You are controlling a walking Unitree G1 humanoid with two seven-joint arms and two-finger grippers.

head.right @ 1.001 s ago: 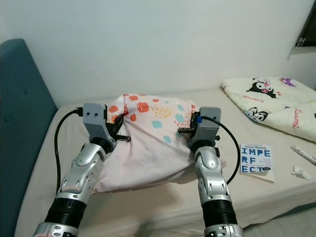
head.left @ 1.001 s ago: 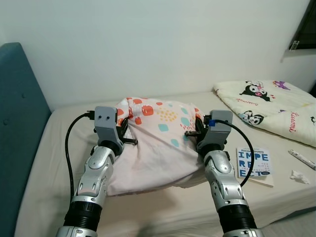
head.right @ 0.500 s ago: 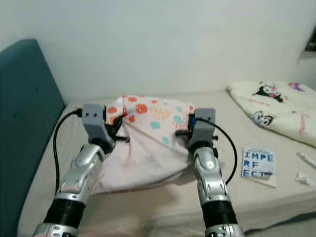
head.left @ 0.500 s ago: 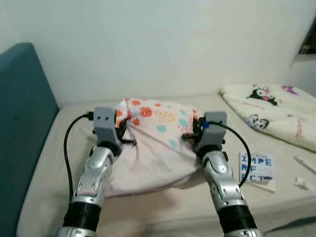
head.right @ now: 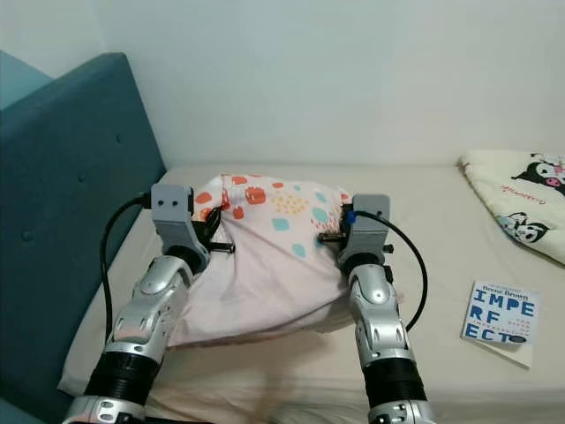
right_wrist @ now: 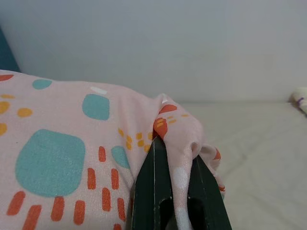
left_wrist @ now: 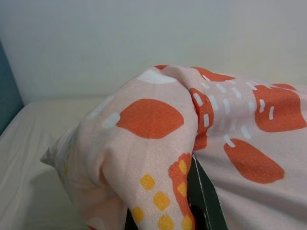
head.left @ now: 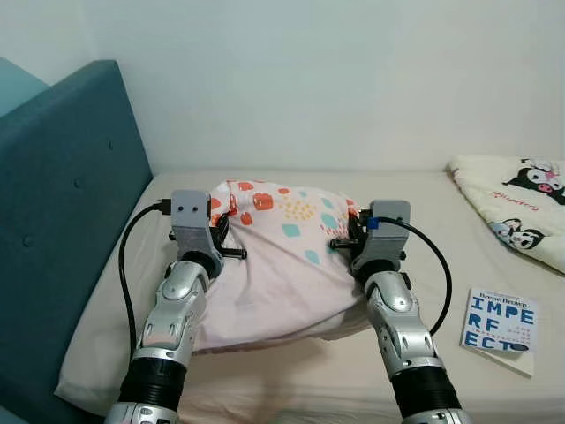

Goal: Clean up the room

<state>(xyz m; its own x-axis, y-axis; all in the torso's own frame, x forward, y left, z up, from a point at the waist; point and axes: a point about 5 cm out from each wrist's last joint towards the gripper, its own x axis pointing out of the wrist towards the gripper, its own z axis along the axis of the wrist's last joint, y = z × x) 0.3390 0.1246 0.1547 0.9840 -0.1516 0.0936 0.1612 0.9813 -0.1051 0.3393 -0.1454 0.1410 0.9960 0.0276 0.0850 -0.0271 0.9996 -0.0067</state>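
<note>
Right wrist view: right claw (right_wrist: 175, 201) pinching pillow (head.left: 282, 256) corner; left claw (left_wrist: 192, 201) likewise, book (head.left: 499, 320) beyond the right claw.

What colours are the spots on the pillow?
The pillow is pale pink with orange, teal and yellow spots, clearest in the left eye view.

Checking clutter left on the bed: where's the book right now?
The book lies flat on the mattress at the robot's right, beyond the right gripper holding the pillow.

My head's two eyes look forward and down over the bed (head.left: 291, 371); my wrist cameras sit close against the pillow (head.left: 278, 256) they share.
</note>
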